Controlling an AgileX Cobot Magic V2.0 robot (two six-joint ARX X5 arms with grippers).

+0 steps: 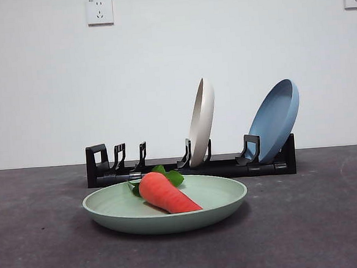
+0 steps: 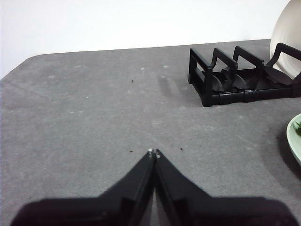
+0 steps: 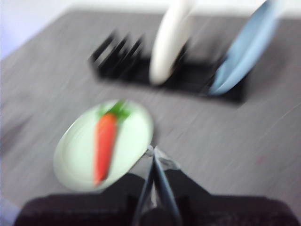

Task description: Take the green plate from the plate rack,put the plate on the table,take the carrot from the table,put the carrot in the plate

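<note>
The green plate (image 1: 119, 208) lies flat on the table (image 1: 45, 241) in front of the plate rack (image 1: 169, 170). The carrot (image 1: 167, 195) lies in the plate, leaves toward the rack. Neither arm shows in the front view. My left gripper (image 2: 154, 153) is shut and empty, above bare table to the left of the rack (image 2: 221, 77); the plate's edge (image 2: 294, 136) shows at that picture's side. My right gripper (image 3: 154, 150) is shut and empty, raised above the table beside the plate (image 3: 75, 150) and carrot (image 3: 104, 143); that view is blurred by motion.
A cream-white plate (image 1: 202, 121) stands upright in the middle of the rack and a blue plate (image 1: 277, 120) leans at its right end. The rack's left slots hold nothing. A white wall with two sockets stands behind the table.
</note>
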